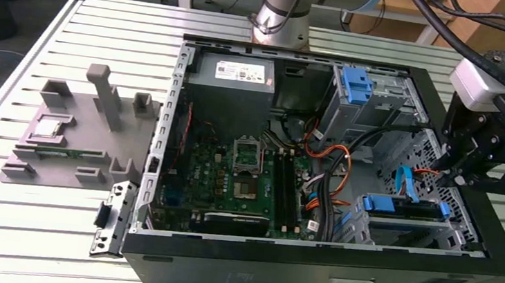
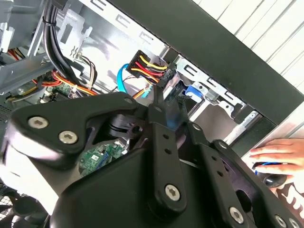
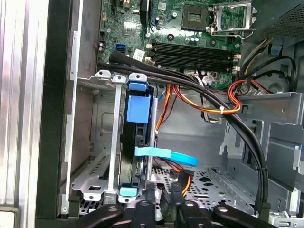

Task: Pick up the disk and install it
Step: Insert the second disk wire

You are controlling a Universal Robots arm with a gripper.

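Note:
The disk (image 1: 401,206), edged with blue rails, sits inside the lower drive cage at the exterior view's right of the open computer case (image 1: 314,272). In the first wrist view the disk (image 3: 137,142) stands on edge in the cage, and a blue flat cable (image 3: 166,156) crosses in front of it. My gripper (image 1: 457,181) hangs just over the case's right wall, above the cage. In the second wrist view my gripper (image 2: 164,102) has its fingers close together on a black power connector (image 2: 164,78) that trails yellow, red and orange wires. The fingers (image 3: 148,202) show beside those wires.
A grey power-supply box (image 1: 231,70) and a bare blue bracket (image 1: 357,85) sit at the case's back. The motherboard (image 1: 230,174) covers part of its floor. Thick black cables (image 3: 228,123) arc over the bay. A grey fixture (image 1: 77,131) lies on the table. A hand (image 2: 280,154) rests outside the case.

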